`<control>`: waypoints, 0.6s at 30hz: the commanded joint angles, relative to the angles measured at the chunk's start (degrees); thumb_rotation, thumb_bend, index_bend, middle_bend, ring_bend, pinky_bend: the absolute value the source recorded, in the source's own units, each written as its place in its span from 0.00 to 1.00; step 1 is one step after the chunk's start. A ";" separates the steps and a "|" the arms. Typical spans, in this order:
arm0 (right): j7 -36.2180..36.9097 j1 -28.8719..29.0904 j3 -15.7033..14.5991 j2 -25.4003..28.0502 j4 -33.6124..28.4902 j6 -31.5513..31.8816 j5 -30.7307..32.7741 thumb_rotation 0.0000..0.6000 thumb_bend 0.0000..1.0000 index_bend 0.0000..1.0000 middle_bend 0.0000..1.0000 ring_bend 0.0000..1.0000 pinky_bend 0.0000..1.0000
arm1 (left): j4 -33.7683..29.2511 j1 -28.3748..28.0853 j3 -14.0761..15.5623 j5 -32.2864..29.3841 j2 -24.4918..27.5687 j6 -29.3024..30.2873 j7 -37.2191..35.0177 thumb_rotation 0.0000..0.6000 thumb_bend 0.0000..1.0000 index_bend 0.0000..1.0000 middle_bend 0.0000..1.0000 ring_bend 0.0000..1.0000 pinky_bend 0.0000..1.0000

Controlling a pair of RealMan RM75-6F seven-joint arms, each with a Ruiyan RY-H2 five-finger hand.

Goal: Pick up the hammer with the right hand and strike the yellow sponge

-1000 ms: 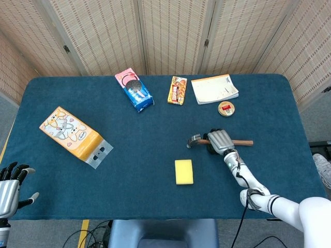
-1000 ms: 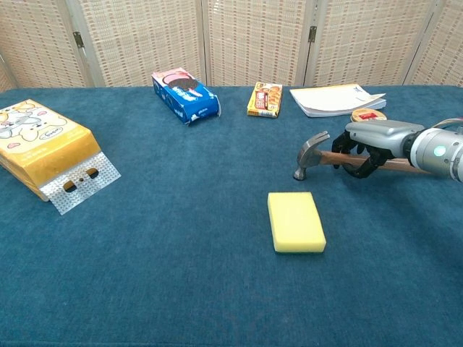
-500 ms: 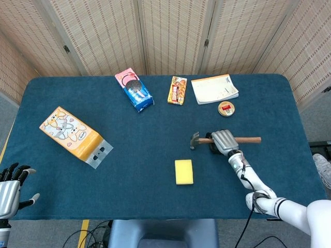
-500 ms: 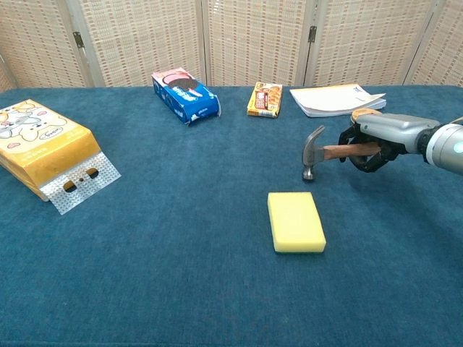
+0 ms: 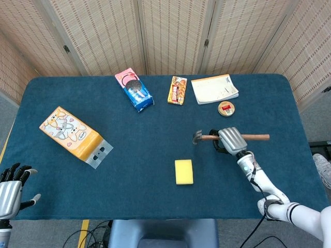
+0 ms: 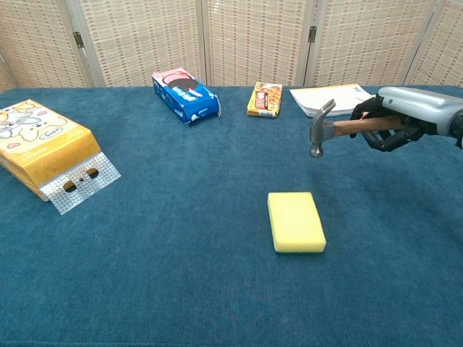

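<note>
My right hand (image 5: 230, 140) (image 6: 402, 117) grips the wooden handle of the hammer (image 5: 207, 137) (image 6: 320, 131) and holds it in the air, roughly level, with its metal head pointing left. The yellow sponge (image 5: 183, 171) (image 6: 295, 221) lies flat on the blue table (image 5: 145, 150), below and to the left of the hammer head and apart from it. My left hand (image 5: 9, 188) hangs off the table's near left corner with its fingers spread and nothing in them.
An orange snack bag (image 5: 74, 135) lies at the left. A blue cookie pack (image 5: 135, 91), a small orange box (image 5: 177, 90), a paper pad (image 5: 214, 88) and a round tin (image 5: 226, 108) lie along the far side.
My right hand has lifted the hammer higher and carried it a little to the right, away from the sponge. The left hand has barely moved.
</note>
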 commanded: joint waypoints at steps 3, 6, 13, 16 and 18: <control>1.73 -0.76 -0.62 0.97 -0.56 2.01 -1.98 1.00 0.89 0.75 0.81 0.70 0.84 | -0.18 -0.29 -0.11 -0.16 -0.09 -0.39 0.37 1.00 0.18 0.34 0.29 0.15 0.20; 2.48 -0.84 -0.92 1.83 -1.69 2.34 -2.75 1.00 0.89 0.75 0.82 0.72 0.85 | -0.20 -0.50 -0.25 -0.36 -0.10 -0.66 0.60 1.00 0.18 0.34 0.29 0.15 0.20; 4.26 -1.10 -2.87 5.03 -7.98 3.66 -6.52 1.00 0.87 0.75 0.82 0.73 0.86 | -0.56 -0.48 -0.15 -0.46 -0.08 -0.67 1.09 1.00 0.18 0.34 0.28 0.15 0.20; 4.15 -1.16 -4.00 6.51 -11.25 4.39 -8.63 1.00 0.86 0.75 0.82 0.73 0.86 | -0.93 -0.46 -0.17 -0.06 -0.07 -0.33 1.27 1.00 0.18 0.34 0.28 0.15 0.20; 4.08 -1.32 -4.75 7.85 -13.57 4.99 -9.97 1.00 0.86 0.75 0.82 0.73 0.86 | -1.14 -0.35 -0.16 0.20 0.07 0.03 1.30 1.00 0.18 0.34 0.29 0.15 0.20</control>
